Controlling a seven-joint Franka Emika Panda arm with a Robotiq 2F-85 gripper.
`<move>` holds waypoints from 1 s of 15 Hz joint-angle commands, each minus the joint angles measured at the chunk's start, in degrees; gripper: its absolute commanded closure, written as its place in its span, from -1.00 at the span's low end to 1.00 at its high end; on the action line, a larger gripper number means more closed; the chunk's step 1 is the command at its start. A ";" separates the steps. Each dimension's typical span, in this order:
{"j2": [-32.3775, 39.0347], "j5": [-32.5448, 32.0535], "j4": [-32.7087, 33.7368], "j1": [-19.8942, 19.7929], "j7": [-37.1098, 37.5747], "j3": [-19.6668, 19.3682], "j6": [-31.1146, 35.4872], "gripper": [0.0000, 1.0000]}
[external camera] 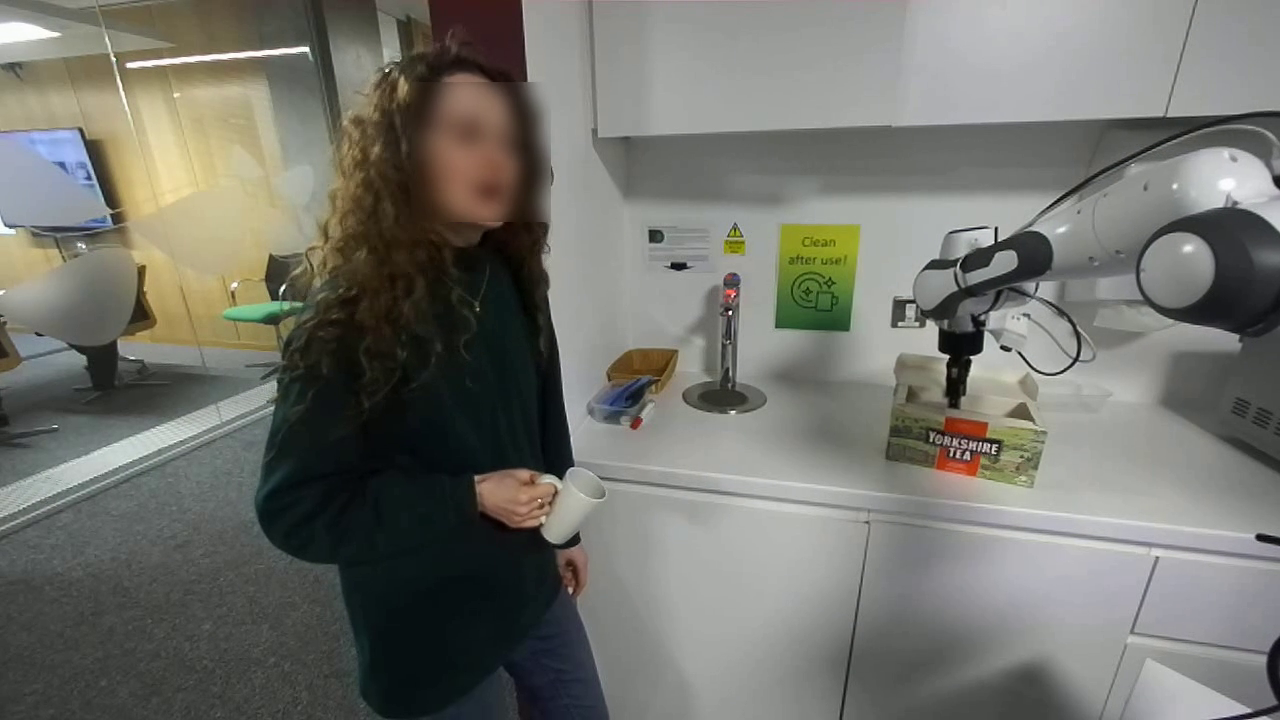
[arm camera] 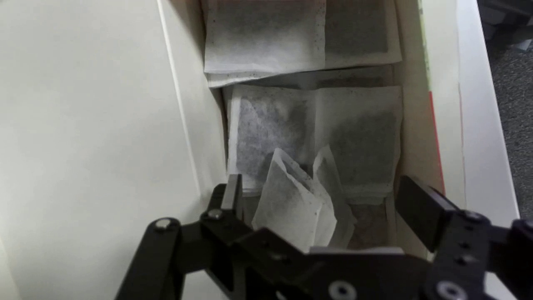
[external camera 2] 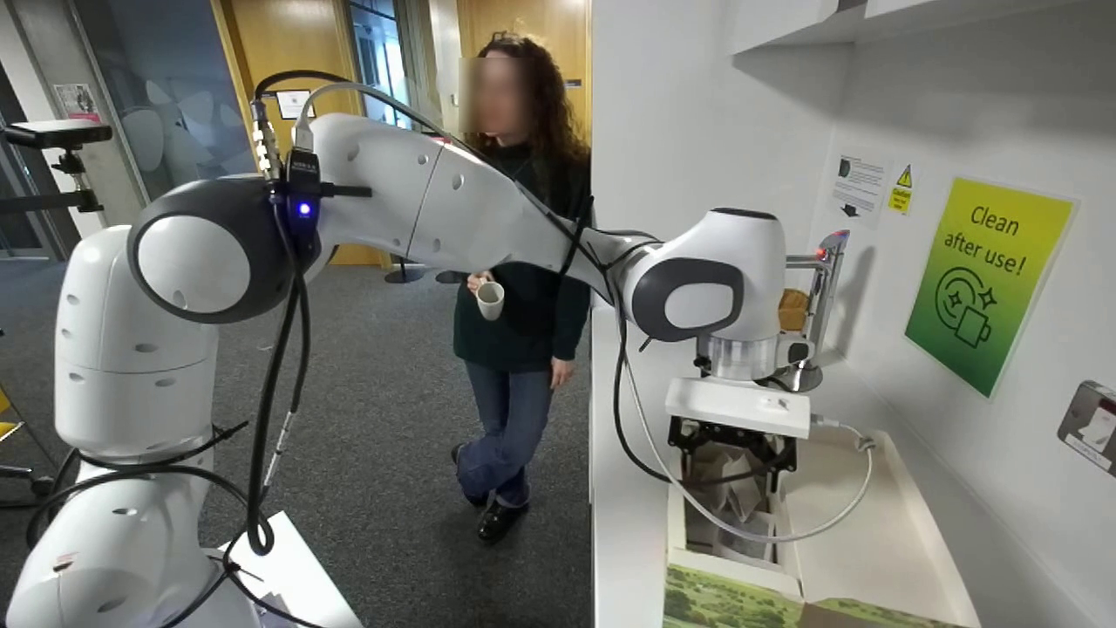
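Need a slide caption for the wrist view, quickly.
Open gripper framing folded tea bags, with flatter ones beyond, in an open box.

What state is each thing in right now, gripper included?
Gripper: open, jaws apart
Tea box: open, lid raised
Peaked tea bag: creased, between the jaws, apparently ungripped
Other tea bags: flat in the box
Mug: tilted, held in a hand
Tap: red light on
Cupboard doors: shut
Drawer: shut

Black two-fingered gripper spanning a folded white paper tea bag, gaps showing either side, beige cardboard box walls crowding close.
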 commanded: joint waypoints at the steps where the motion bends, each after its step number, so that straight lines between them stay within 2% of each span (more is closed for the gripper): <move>1: -1.34 1.15 -0.12 -1.04 -3.13 0.63 -3.36 -1.00; 3: -0.04 1.87 1.46 -1.54 -4.99 0.73 -6.15 -1.00; 4: 0.25 0.47 0.60 -0.49 -2.04 0.28 -3.25 -1.00; 5: 1.31 -1.78 1.45 0.29 0.53 -0.56 -3.04 -1.00; 6: 0.51 0.06 0.75 -0.54 -1.92 0.22 -3.95 -1.00; 15: 1.79 -0.89 1.33 -0.46 -0.34 0.29 -3.66 -1.00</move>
